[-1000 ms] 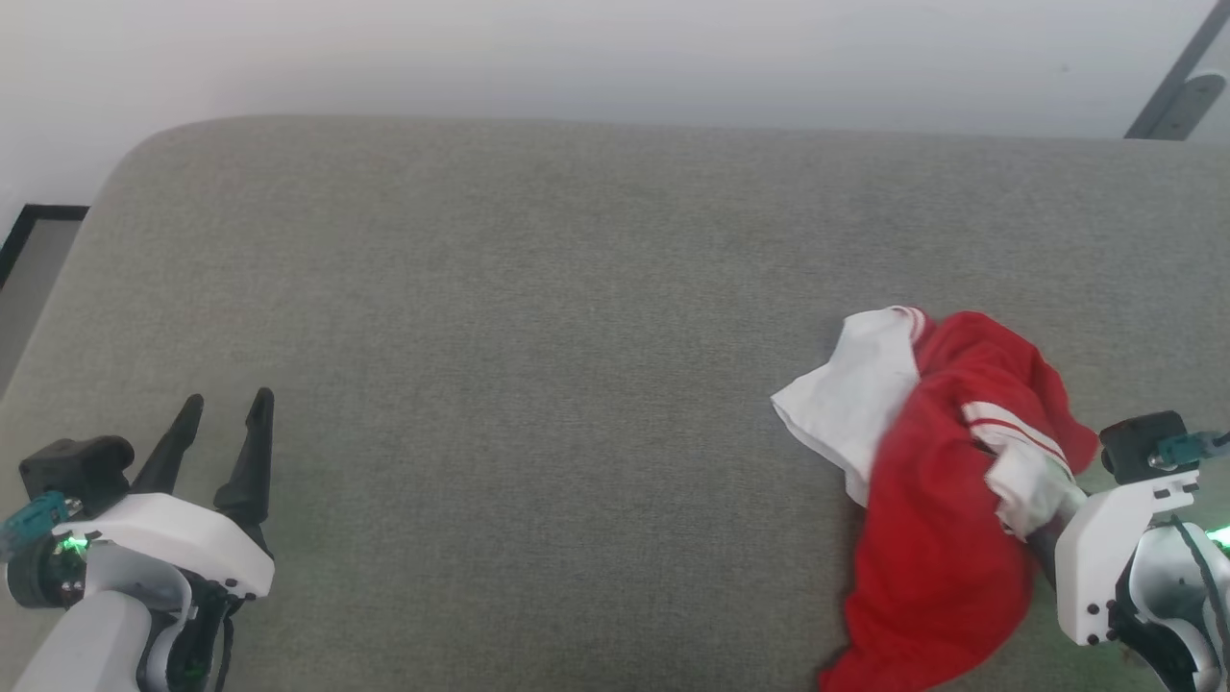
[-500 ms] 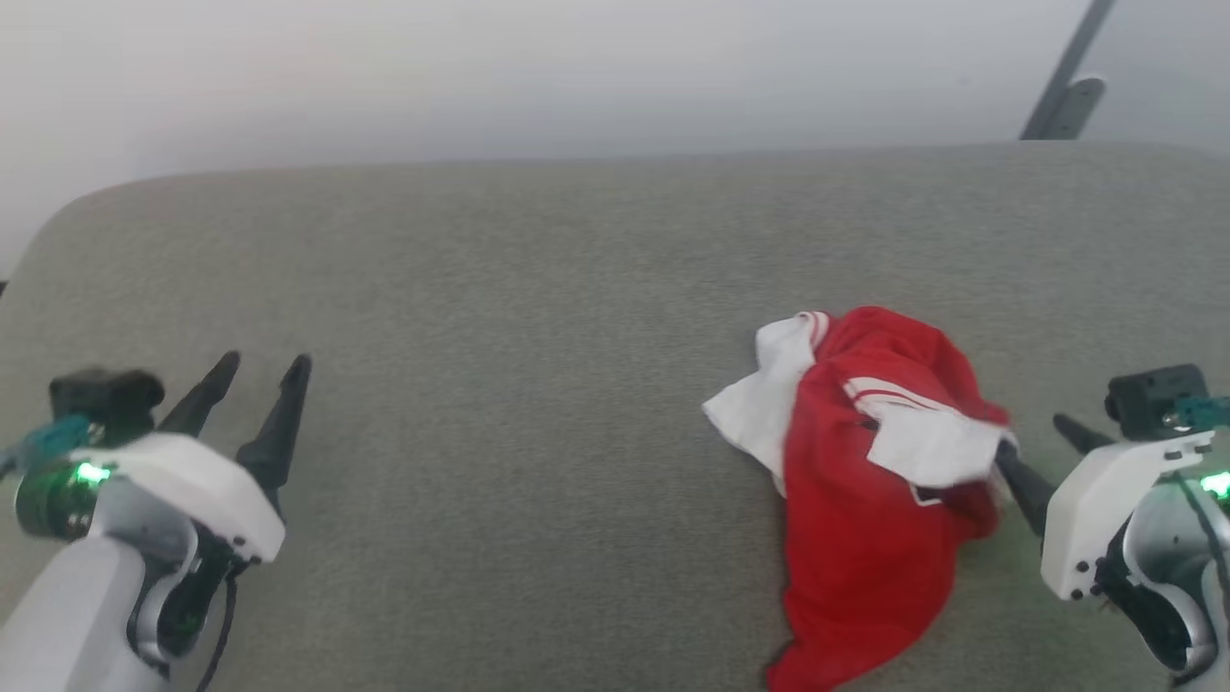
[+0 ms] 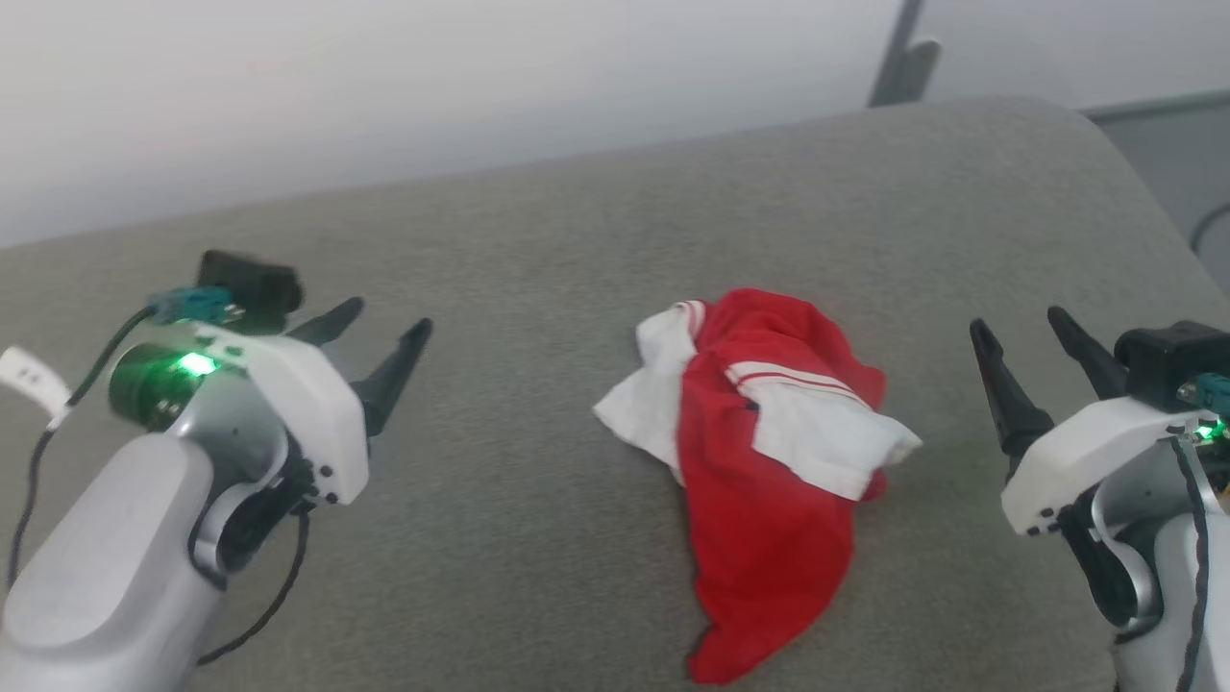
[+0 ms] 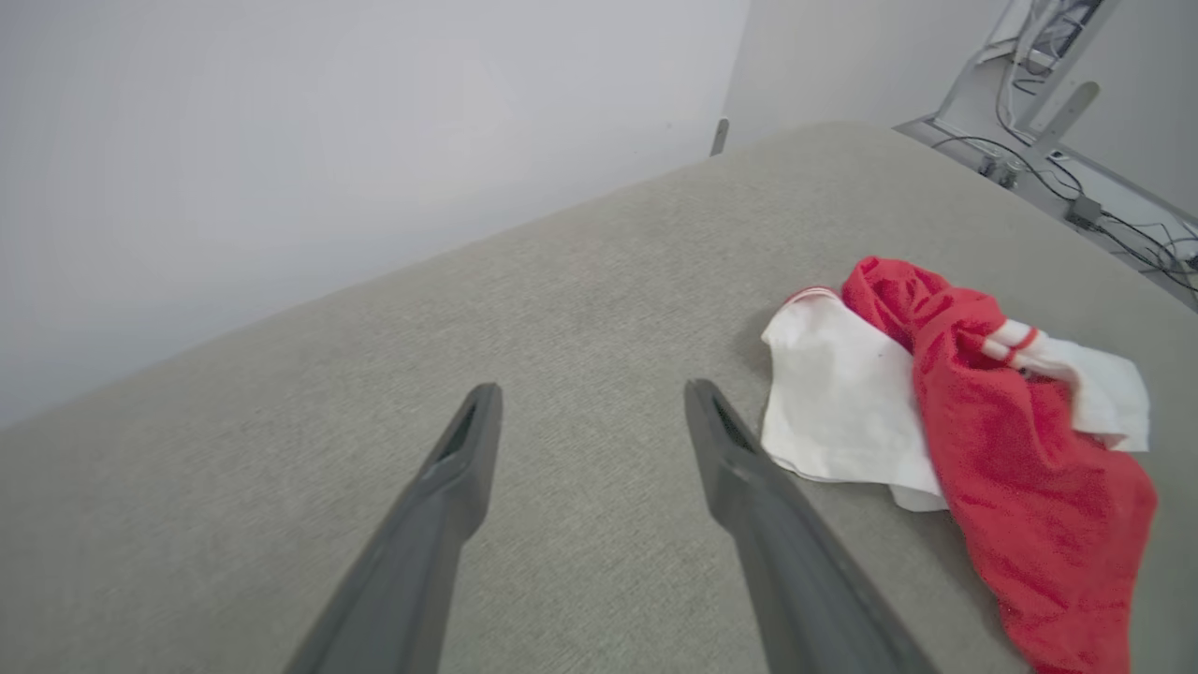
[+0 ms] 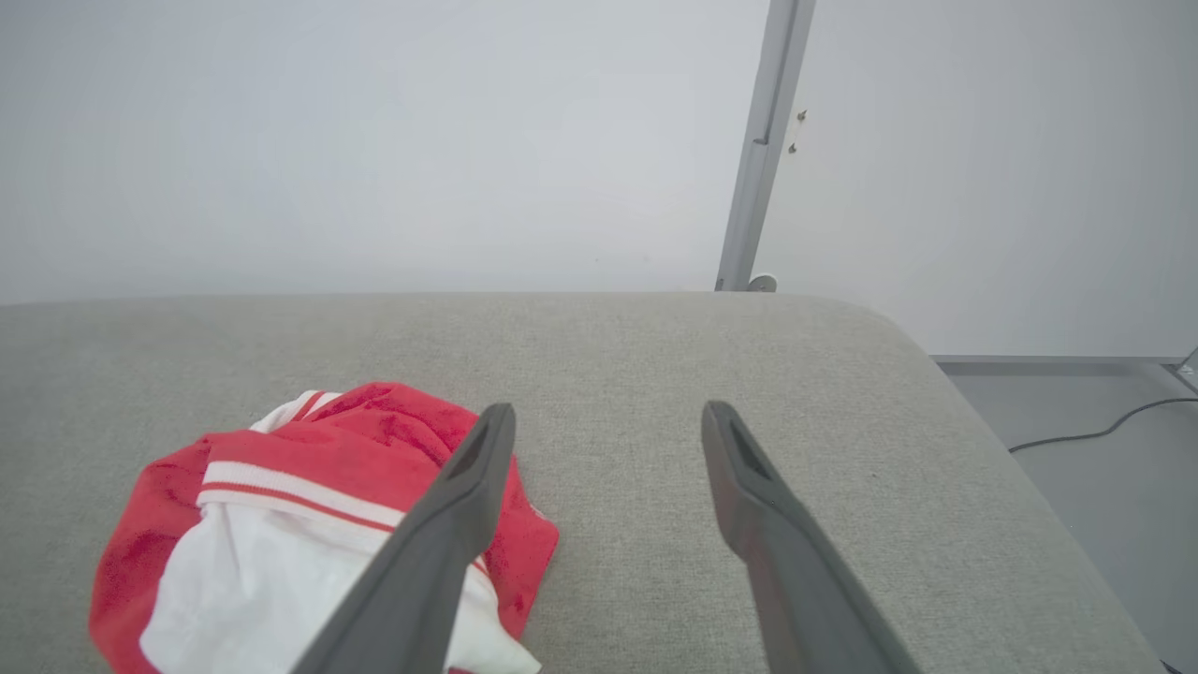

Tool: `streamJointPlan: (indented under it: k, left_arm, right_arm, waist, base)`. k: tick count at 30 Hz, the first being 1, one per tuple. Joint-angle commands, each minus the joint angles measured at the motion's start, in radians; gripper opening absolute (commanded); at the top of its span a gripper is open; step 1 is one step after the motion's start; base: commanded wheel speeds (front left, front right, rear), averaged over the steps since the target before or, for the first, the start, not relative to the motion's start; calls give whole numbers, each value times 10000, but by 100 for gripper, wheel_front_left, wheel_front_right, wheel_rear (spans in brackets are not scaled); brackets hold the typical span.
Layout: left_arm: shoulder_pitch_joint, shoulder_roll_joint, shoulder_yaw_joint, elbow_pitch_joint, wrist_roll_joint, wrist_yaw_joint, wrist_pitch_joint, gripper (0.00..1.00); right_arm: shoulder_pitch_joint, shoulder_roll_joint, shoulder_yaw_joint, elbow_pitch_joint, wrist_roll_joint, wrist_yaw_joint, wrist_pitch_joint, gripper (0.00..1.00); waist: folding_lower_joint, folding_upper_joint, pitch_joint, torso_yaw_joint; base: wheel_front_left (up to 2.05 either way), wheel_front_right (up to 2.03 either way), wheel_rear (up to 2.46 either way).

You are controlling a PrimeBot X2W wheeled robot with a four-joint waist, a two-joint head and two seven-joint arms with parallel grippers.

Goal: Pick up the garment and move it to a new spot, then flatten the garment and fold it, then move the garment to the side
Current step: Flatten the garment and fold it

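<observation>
Garment point(image 3: 759, 481) crumpled in heap on grey cushion point(image 3: 538, 231), centre-right; red cloth, white panels folded over top. Left gripper point(image 3: 390, 315) well left of heap, fingers spread, holding nothing. Right gripper point(image 3: 1015, 320) near heap's right side, apart from it, fingers spread, holding nothing.

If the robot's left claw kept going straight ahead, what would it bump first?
Probably the grey cushion, though depth is unclear. The left gripper points past the garment, which lies off to one side.
</observation>
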Motion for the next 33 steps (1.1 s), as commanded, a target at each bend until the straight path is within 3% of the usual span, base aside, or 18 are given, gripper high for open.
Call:
streamJointPlan:
  k: [1,13,33]
  left_arm:
    - [-236,-44,-85,-55,23,-50,158,100]
    - [-1288,-582,-1254,363,-189,-313,2065,100]
    - [-2349,-1514,-2664,2559,105,-529,3223,100]
  right_arm:
    - [-154,90,-46,53,-99,1,-239,100]
    - [-982,1101,-302,1129,-733,1,-1590,100]
    - [-1604,1404,153,2291,-585,1,-2158,100]
  waist:
    - [0,0,182,-416]
    - [0,0,793,-1649]
    - [0,0,1606,-2170]
  base:
    - [0,0,0]
    - [0,0,0]
    - [0,0,0]
